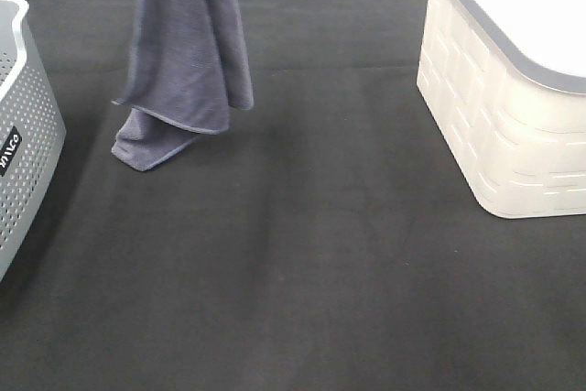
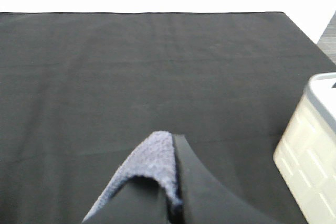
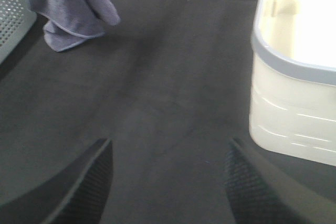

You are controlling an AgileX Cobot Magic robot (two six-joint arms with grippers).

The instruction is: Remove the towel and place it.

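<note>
Plainly, the left fingers (image 2: 210,198) are pressed together on a fold of the greyish-purple, stitched-edge microfibre towel (image 2: 152,163), which is pinched between them. That grip lies above the top edge of the high view. From it the towel is hung at the far left of the bench, its lowest folds seemingly brushing the black cloth bench cover (image 1: 320,272). The right fingers (image 3: 86,182) are spread wide over bare cover nearer the middle, and nothing is held between them. A grey perforated plastic basket (image 1: 23,135) is seen just left of the towel, and a cream brick-patterned plastic bin with a grey rim (image 1: 504,125) stands well apart at the far right. The removal is judged done and the carry to be in hand; the placing is not yet made. Next, the towel would need to be brought over its resting spot, which the task does not name. It would then need to be lowered until the cloth is borne from below, and only then released.
</note>
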